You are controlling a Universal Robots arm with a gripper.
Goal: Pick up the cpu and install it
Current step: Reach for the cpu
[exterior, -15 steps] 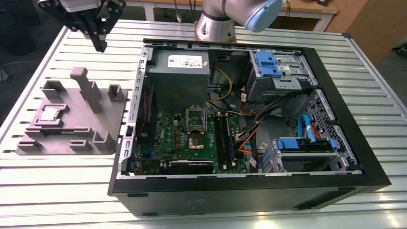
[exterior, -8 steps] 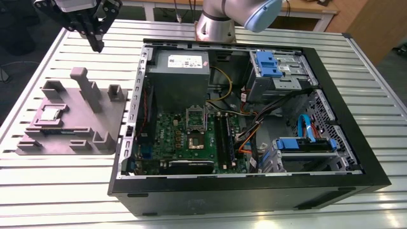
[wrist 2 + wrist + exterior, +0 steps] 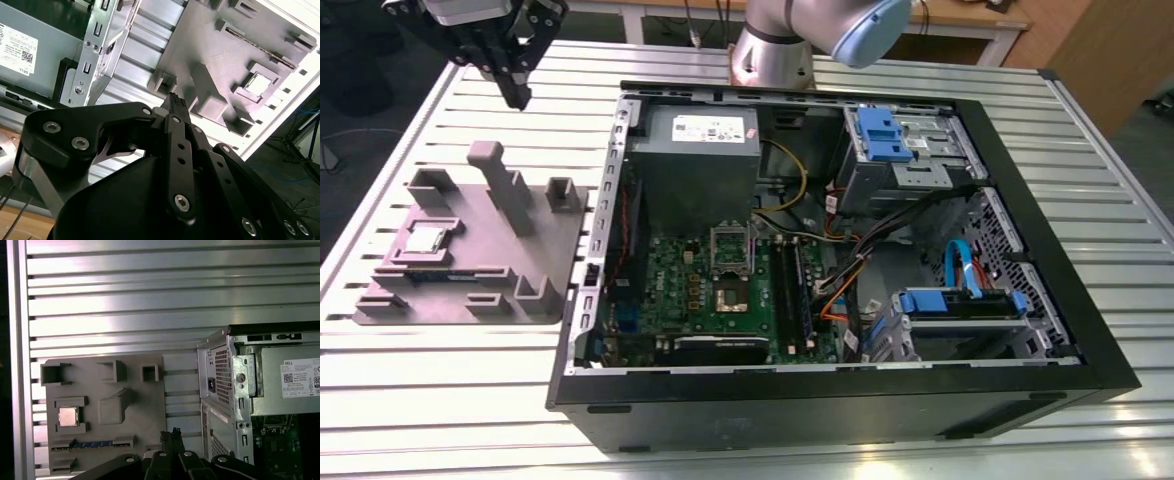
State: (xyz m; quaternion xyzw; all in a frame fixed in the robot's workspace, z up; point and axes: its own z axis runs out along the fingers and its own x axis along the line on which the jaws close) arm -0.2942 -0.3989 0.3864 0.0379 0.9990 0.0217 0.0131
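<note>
The cpu (image 3: pixel 427 238) is a small silvery square lying flat in a recess of a grey holder plate (image 3: pixel 547 250), at the exterior view's left of the open computer case (image 3: pixel 854 410). Both wrist views show the cpu (image 3: pixel 68 416) (image 3: pixel 258 84) on the holder plate (image 3: pixel 135 405) (image 3: pixel 210 45). My gripper (image 3: pixel 520 100) hangs high above the table at the plate's far right corner, well off from the cpu. Its black fingers meet at the tip, shut with nothing between them (image 3: pixel 175 102) (image 3: pixel 172 436). On the green motherboard the dark socket (image 3: pixel 731 295) lies bare, its metal frame (image 3: pixel 731 245) swung up.
The plate carries upright grey posts (image 3: pixel 500 180) and a blue memory stick (image 3: pixel 434 272). Inside the case are a grey power supply (image 3: pixel 694 160), blue drive brackets (image 3: pixel 887 135) and loose cables (image 3: pixel 854 270). The arm's base (image 3: pixel 774 50) stands behind the case on the slatted metal table (image 3: pixel 454 380).
</note>
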